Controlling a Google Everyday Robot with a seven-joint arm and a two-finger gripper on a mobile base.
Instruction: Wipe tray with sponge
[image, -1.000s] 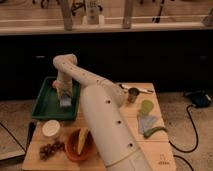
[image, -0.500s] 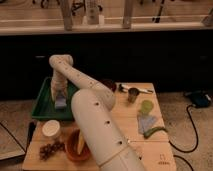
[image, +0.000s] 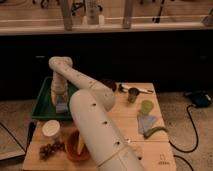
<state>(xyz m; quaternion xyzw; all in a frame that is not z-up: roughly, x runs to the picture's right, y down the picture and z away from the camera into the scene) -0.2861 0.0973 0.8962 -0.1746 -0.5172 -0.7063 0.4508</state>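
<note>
The dark green tray (image: 42, 102) lies at the left rear of the wooden table. My arm reaches up from the bottom of the view, bends at the elbow and comes down into the tray. My gripper (image: 60, 102) is over the tray's right half, pointing down. It is shut on the small pale blue-grey sponge (image: 61, 107), which rests against the tray floor near the front rim.
An orange bowl (image: 76, 146), a white round container (image: 51, 129) and a brown cluster (image: 49, 149) sit in front of the tray. To the right are a metal cup (image: 133, 94), a green cup (image: 146, 106), a light blue cloth (image: 147, 123), a green vegetable (image: 155, 132) and a dark bowl (image: 108, 84).
My gripper has moved with the sponge to the left across the tray and then a little toward the tray's front rim.
</note>
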